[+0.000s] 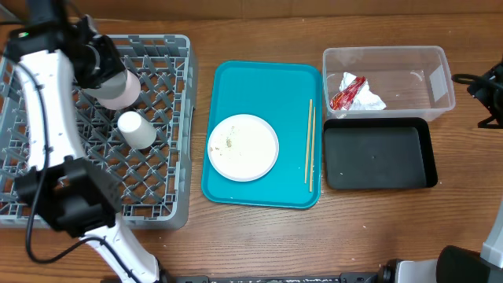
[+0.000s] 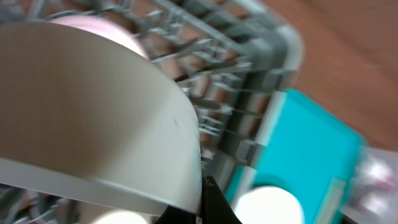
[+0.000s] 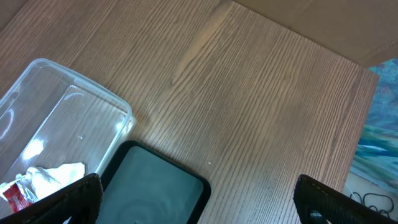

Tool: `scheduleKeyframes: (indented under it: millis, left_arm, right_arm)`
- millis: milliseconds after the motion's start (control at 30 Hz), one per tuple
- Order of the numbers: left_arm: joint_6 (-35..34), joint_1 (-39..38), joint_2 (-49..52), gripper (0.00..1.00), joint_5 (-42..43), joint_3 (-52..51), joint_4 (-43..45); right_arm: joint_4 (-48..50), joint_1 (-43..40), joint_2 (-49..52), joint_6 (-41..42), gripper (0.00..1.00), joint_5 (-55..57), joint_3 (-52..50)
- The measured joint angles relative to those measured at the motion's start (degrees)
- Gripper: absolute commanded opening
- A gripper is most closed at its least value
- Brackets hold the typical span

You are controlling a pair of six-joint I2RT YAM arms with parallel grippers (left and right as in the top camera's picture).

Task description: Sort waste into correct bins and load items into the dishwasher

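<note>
The pale curved wall of a bowl (image 2: 93, 124) fills the space right in front of my left wrist. My left gripper (image 2: 206, 208) is clenched tight, one dark fingertip showing at the bowl's lower edge. I judge I am pinching its thin rim, because that is the only part narrow enough for my fingers to bite. The bowl hangs tilted over the grey dish rack (image 2: 236, 81), which lies just under and beyond my fingers. That suits standing it on edge among the pegs. A pinkish bowl (image 2: 99, 28) peeks out behind the held one, on its far side from my fingers; I cannot tell whether the two touch. A small white cup (image 1: 135, 130) stands upside down in the rack just beside my gripper, already loaded.

Past the rack, away from my left fingers, sits the teal tray (image 1: 236, 79). It carries a white plate (image 1: 243, 147), flecked with a few grains and not yet loaded, and a pair of chopsticks (image 1: 310, 145).

My right gripper (image 3: 198, 208) is spread wide and grasps nothing. It waits near the bins, I think to stay out of the way. The clear tub (image 3: 118, 115) lies ahead of its left finger, with the red wrapper (image 1: 346, 93) and the tissue (image 1: 369, 100) inside. The black tray (image 3: 155, 186) sits directly between and below its fingers.
</note>
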Motion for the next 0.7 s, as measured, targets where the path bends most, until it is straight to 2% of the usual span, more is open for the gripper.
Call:
scheduleKeyframes:
  millis: [233,467,600,700]
  left_arm:
    - [10.14,10.60,-0.50,0.04,23.04,-0.02,-2.86]
    - [20.50,17.55,-0.50,0.04,36.92,-4.96,-2.75]
    - [26.38,20.41,-0.48,0.04,44.00,-12.28,2.03]
    - [28.17,22.25,-0.44,0.04,47.95,-16.22,4.46]
  right_arm:
    - [-0.02,0.00,0.00,0.00,1.00,0.02,0.00]
    - [-0.02,-0.02,0.00,-0.02,1.00,0.00,0.00]
    - [0.00,0.00,0.00,0.00,1.00,0.00,0.00]
    - [-0.02,0.00,0.00,0.00,1.00,0.00,0.00]
